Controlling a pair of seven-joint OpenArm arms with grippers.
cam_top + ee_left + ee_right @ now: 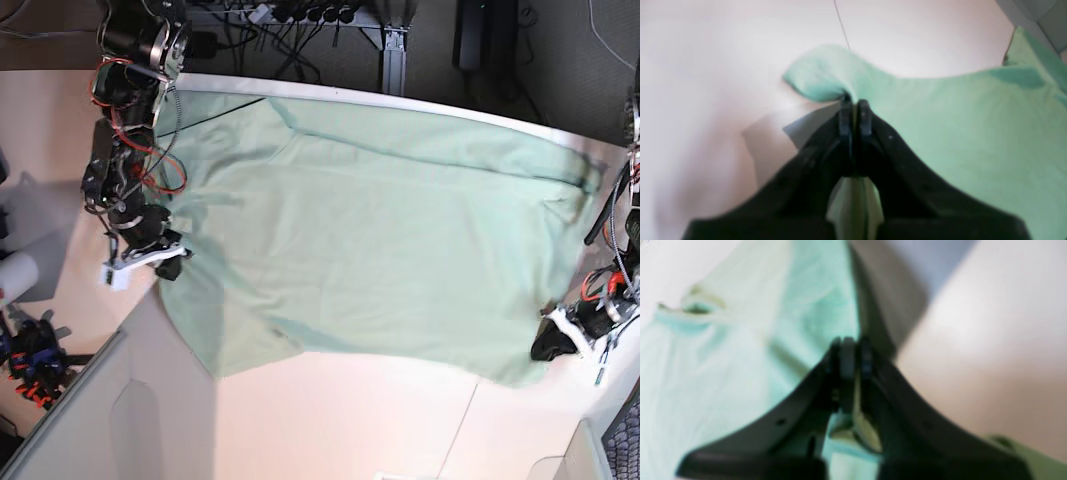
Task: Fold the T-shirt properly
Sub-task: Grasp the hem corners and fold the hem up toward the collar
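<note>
The pale mint-green T-shirt point(370, 250) lies spread wide over the white table point(350, 430). My right gripper point(170, 262), at the base view's left, is shut on the shirt's left edge; in the right wrist view its closed jaws point(853, 356) pinch green cloth point(740, 340). My left gripper point(548, 345), at the base view's right, is shut on the shirt's lower right corner; in the left wrist view its closed jaws point(855, 116) hold a fold of the cloth point(973, 133). The collar, buttons and label do not show clearly.
The table's far edge point(400, 100) borders a dark floor with cables and a stand point(395, 45). A white roll point(15, 272) and coloured clips point(30, 350) lie off the table at the left. A seam line point(841, 23) crosses the tabletop.
</note>
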